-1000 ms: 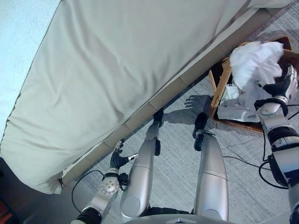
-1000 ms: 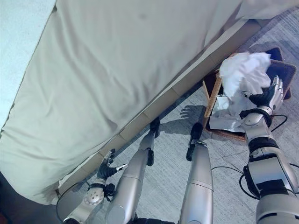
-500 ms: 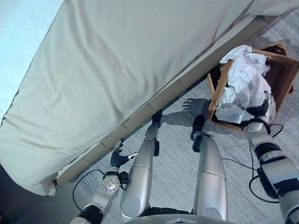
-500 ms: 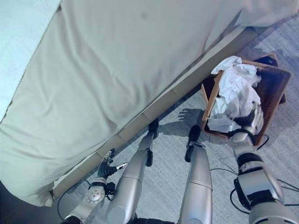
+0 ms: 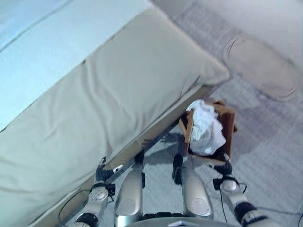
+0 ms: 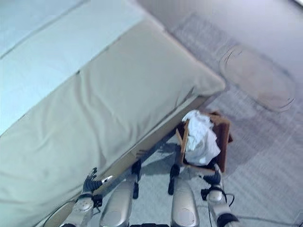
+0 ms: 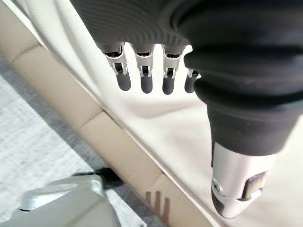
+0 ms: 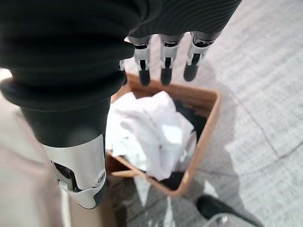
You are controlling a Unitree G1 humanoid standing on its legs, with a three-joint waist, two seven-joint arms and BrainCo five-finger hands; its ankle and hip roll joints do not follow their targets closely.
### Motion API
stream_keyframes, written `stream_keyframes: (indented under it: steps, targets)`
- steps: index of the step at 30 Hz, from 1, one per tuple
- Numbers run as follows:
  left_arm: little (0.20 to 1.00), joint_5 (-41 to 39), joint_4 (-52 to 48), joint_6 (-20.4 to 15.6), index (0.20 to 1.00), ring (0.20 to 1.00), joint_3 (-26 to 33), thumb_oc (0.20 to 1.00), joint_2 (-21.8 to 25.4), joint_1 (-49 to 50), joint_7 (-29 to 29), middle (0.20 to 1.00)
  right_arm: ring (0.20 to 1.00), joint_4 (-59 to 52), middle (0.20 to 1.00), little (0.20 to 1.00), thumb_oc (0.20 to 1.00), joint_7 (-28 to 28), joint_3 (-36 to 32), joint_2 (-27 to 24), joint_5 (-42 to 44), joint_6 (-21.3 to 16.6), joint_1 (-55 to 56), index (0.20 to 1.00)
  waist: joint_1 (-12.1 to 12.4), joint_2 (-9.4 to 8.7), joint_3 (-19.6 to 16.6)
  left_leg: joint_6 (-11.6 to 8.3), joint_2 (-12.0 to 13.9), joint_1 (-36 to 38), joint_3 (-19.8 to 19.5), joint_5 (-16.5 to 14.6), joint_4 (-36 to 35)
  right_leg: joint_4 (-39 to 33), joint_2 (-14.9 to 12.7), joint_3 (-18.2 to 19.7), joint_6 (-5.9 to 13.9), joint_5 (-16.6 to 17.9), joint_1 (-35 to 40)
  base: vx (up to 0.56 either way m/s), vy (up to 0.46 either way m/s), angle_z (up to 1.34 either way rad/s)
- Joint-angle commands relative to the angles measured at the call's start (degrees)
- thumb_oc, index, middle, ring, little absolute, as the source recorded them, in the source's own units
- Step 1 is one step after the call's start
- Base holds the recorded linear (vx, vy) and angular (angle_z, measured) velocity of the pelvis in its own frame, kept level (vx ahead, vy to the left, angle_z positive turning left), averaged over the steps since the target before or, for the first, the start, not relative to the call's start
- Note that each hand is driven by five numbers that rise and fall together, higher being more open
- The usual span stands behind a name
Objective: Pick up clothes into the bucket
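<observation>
White clothes heaped in the basket, both robot hands empty

Nearest, the right robot hand (image 8: 85,156) is held with fingers straight, nothing grasped, just short of the square brown wicker basket (image 5: 230,124); the crumpled white cotton clothes (image 5: 206,128) lie ahead of it, piled above the rim. The left robot hand (image 5: 101,173) is spread idle beside the beige bed frame (image 7: 57,92). Beyond stretches the smooth cream mattress (image 5: 118,99).

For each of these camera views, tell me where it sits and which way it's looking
Left eye and right eye views: on the head, looking down at the bed, the basket of white clothes and both arms.
Left wrist view: on the left wrist, past the open left hand toward the bed's edge.
Right wrist view: on the right wrist, past the open right hand down into the basket.
Shared: eye and right wrist views show the basket.
</observation>
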Motion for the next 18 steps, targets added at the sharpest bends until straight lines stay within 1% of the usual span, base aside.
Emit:
stream_keyframes:
  steps: [1, 3, 4, 5, 6, 7, 8, 9, 10, 12, 13, 14, 18]
  targets:
    - [1.000, 1.3, 0.7, 0.2, 1.000, 1.000, 1.5, 1.000, 0.9, 1.6, -4.6, 1.000, 1.000, -0.8, 1.000, 1.000, 1.000, 4.1, 0.5, -2.1, -2.9, -0.8, 1.0, 1.000, 0.3, -1.13, -5.7, 1.95, -2.7, 5.0, 2.6, -5.8, 2.0, -12.9, 0.7, 0.6, 3.19, 10.1, 5.4, 0.09, 0.054, -0.13]
    - [1.000, 2.7, 1.5, 0.6, 1.000, 1.000, 1.3, 1.000, 0.9, 2.0, -6.6, 1.000, 1.000, -0.2, 1.000, 1.000, 1.000, 6.4, 0.5, -1.8, -3.2, -0.7, 2.3, 1.000, 0.2, -1.49, -8.3, 1.96, -2.4, 7.8, 2.8, -5.8, 0.3, -14.0, 1.0, 0.8, 3.27, 9.9, 7.9, 0.05, 0.053, -0.08]
    - [1.000, 2.7, 1.5, 0.6, 1.000, 1.000, 1.3, 1.000, 0.9, 2.0, -6.6, 1.000, 1.000, -0.2, 1.000, 1.000, 1.000, 6.4, 0.5, -1.8, -3.2, -0.7, 2.4, 1.000, 0.2, -1.49, -8.2, 1.96, -2.3, 7.9, 2.8, -5.8, 0.2, -14.1, 1.0, 0.8, 3.27, 9.9, 8.1, 0.07, 0.049, -0.10]
    - [1.000, 4.4, 3.6, 1.2, 1.000, 1.000, 1.5, 1.000, 0.7, 2.1, -8.1, 1.000, 1.000, 1.8, 1.000, 1.000, 1.000, 8.3, 0.8, -1.4, -3.6, -0.2, 3.2, 1.000, 0.2, -1.73, -10.8, 1.98, -2.1, 10.3, 3.1, -5.7, -1.3, -15.1, 1.3, 0.6, 3.26, 9.6, 10.3, 0.07, 0.024, -0.09]
    - [1.000, 4.4, 3.6, 1.2, 1.000, 1.000, 1.5, 1.000, 0.7, 2.2, -8.1, 1.000, 1.000, 1.8, 1.000, 1.000, 1.000, 8.3, 0.9, -1.4, -3.6, -0.2, 3.2, 1.000, 0.2, -1.73, -10.8, 1.98, -2.1, 10.4, 3.2, -5.7, -1.3, -15.2, 1.3, 0.6, 3.26, 9.6, 10.4, 0.10, 0.032, -0.07]
    - [1.000, 4.8, 4.3, 1.4, 1.000, 1.000, 1.8, 1.000, 0.5, 2.3, -8.8, 1.000, 1.000, 2.4, 1.000, 1.000, 1.000, 9.1, 0.8, -1.0, -3.7, -0.1, 3.8, 1.000, 0.2, -1.81, -12.0, 1.94, -2.0, 11.6, 3.3, -5.7, -2.2, -15.7, 1.4, 0.5, 3.24, 9.5, 11.5, 0.09, 0.019, -0.03]
    - [1.000, 4.7, 5.5, 2.0, 1.000, 1.000, 2.4, 1.000, -0.2, 2.7, -9.9, 1.000, 1.000, 4.2, 1.000, 1.000, 1.000, 10.2, 0.4, -0.3, -3.4, 0.4, 4.3, 1.000, 0.2, -1.97, -14.1, 1.87, -1.8, 13.4, 3.3, -5.8, -3.0, -16.2, 1.6, 0.7, 3.16, 9.0, 13.1, 0.09, 0.019, -0.02]
    - [1.000, 4.7, 5.5, 2.0, 1.000, 1.000, 2.4, 1.000, -0.2, 2.7, -9.9, 1.000, 1.000, 4.2, 1.000, 1.000, 1.000, 10.2, 0.4, -0.3, -3.4, 0.4, 4.3, 1.000, 0.2, -1.97, -14.0, 1.87, -1.8, 13.5, 3.4, -5.8, -3.0, -16.2, 1.6, 0.7, 3.15, 9.0, 13.2, 0.10, 0.021, 0.01]
    - [1.000, 4.3, 7.1, 2.4, 1.000, 1.000, 3.1, 1.000, -0.9, 3.1, -10.6, 1.000, 1.000, 5.3, 1.000, 1.000, 1.000, 11.0, 0.3, 0.3, -3.3, 0.7, 4.9, 1.000, 0.4, -1.96, -15.4, 1.91, -1.8, 15.0, 3.6, -6.1, -3.2, -16.6, 1.6, 0.8, 3.03, 8.6, 14.9, 0.07, 0.018, 0.00]
    - [1.000, 4.6, 8.6, 2.9, 1.000, 1.000, 3.3, 1.000, -1.8, 3.8, -11.6, 1.000, 1.000, 7.6, 1.000, 1.000, 1.000, 12.2, -0.1, 0.8, -2.7, 1.1, 5.1, 1.000, 0.5, -1.82, -16.5, 2.00, -1.8, 16.3, 3.7, -6.8, -2.8, -16.8, 1.6, 1.0, 2.90, 8.3, 16.3, 0.07, 0.018, -0.01]
    - [1.000, 4.6, 8.6, 2.9, 1.000, 1.000, 3.3, 1.000, -1.8, 3.8, -11.6, 1.000, 1.000, 7.6, 1.000, 1.000, 1.000, 12.2, -0.1, 0.8, -2.7, 1.1, 5.1, 1.000, 0.5, -1.81, -16.4, 2.00, -1.8, 16.3, 3.7, -6.8, -2.8, -16.8, 1.6, 1.0, 2.90, 8.3, 16.3, 0.05, 0.005, -0.04]
    - [1.000, 5.3, 10.0, 3.4, 1.000, 1.000, 3.4, 1.000, -2.4, 4.4, -12.4, 1.000, 1.000, 8.0, 1.000, 1.000, 1.000, 13.0, 0.0, 1.1, -2.9, 1.3, 5.3, 1.000, 0.6, -1.72, -17.4, 2.03, -1.9, 17.0, 3.7, -7.3, -2.5, -17.0, 1.6, 1.1, 2.68, 7.9, 17.3, 0.03, 0.000, -0.04]
    - [1.000, 7.7, 12.6, 3.8, 1.000, 1.000, 3.4, 1.000, -3.0, 5.4, -13.6, 1.000, 1.000, 8.8, 1.000, 1.000, 1.000, 14.0, 0.4, 1.8, -3.5, 1.5, 5.7, 1.000, 0.5, -1.40, -18.5, 1.95, -1.6, 18.8, 3.9, -7.8, -2.4, -17.2, 1.8, 1.2, 2.46, 7.1, 19.2, 0.06, -0.002, -0.02]
